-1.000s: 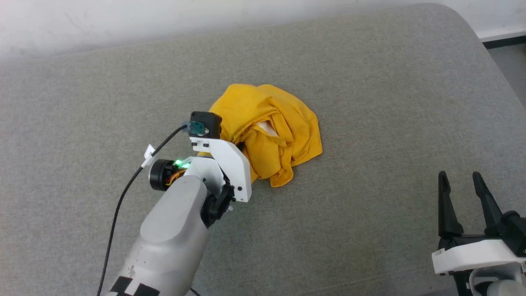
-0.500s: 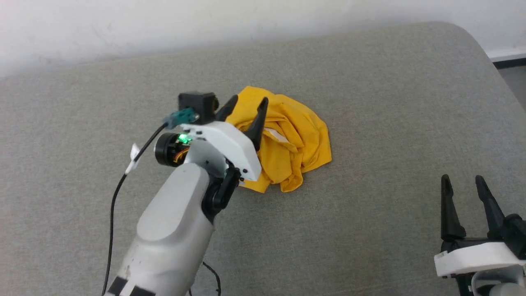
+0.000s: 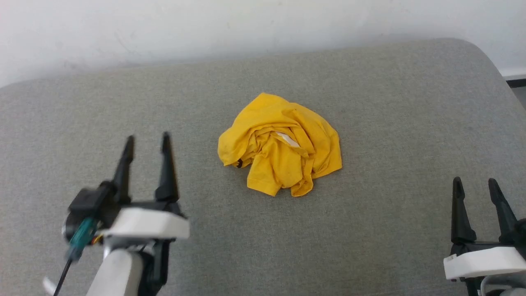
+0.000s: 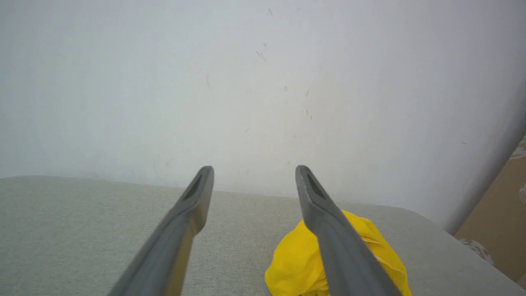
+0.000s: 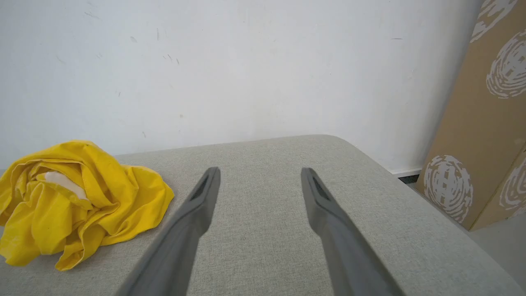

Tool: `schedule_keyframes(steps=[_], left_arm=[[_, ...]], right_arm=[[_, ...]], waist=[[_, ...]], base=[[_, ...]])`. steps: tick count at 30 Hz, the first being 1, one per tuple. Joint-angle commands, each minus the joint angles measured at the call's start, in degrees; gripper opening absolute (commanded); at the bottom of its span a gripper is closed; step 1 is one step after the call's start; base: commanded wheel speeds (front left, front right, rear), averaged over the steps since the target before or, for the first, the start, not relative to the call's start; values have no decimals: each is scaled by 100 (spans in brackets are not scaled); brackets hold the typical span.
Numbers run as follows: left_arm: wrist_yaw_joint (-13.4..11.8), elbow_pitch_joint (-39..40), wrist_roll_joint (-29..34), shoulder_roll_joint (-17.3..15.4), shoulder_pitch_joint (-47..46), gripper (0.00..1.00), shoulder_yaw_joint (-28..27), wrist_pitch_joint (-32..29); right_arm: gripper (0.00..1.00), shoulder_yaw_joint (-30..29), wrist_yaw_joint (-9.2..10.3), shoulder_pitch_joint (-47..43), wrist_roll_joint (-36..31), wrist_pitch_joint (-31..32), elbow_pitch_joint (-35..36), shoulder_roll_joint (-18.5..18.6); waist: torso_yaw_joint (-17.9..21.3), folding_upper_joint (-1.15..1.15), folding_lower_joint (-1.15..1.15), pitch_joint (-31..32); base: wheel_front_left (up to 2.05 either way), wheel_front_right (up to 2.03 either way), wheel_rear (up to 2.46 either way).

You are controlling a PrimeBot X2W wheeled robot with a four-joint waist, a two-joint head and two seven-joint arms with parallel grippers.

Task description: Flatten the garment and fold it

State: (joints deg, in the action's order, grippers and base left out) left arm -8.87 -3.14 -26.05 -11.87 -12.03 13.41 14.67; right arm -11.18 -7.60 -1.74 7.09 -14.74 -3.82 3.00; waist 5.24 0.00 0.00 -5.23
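Observation:
The garment [image 3: 281, 146] is a bright yellow T-shirt lying crumpled in a heap on the middle of the grey cushion [image 3: 370, 94], with a strip of white showing in its folds. It also lies at the left in the right wrist view [image 5: 78, 201] and behind the right finger in the left wrist view [image 4: 300, 263]. My left gripper [image 3: 147, 142] stands open at the lower left, well clear of the heap and holding nothing. My right gripper [image 3: 476, 185] is open at the lower right, also apart from it. Both pairs of fingers are spread with nothing between them [image 4: 254, 172] [image 5: 259, 173].
A white wall [image 3: 246, 28] runs behind the cushion's far edge. The cushion's rounded right corner drops to the floor [image 5: 501, 242], where brown cardboard boxes with white prints [image 5: 485, 123] stand against the wall.
My left gripper let go of the garment, opened, and drew back to the lower left. The heap stays crumpled on the cushion. The head camera tilted, shifting the whole picture downward.

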Motion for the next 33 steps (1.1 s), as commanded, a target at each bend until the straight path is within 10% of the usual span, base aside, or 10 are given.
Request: schedule_keyframes(steps=[1, 14, 33], left_arm=[[-77, 331, 272, 68, 344, 100, -248, 28], [489, 722, 1332, 643, 2145, 100, -947, 32], [809, 742, 1416, 892, 1888, 100, -1144, 32]], right_arm=[[100, -10, 11, -69, -6, -26, 33, -13], [100, -72, 11, -337, 27, -26, 13, -13], [100, 181, 11, 689, 297, 407, 49, -13]], waist=[[-51, 0, 0, 42], [-407, 0, 0, 305], [-720, 0, 0, -86]], base=[[0, 0, 0], [0, 0, 0], [0, 0, 0]])
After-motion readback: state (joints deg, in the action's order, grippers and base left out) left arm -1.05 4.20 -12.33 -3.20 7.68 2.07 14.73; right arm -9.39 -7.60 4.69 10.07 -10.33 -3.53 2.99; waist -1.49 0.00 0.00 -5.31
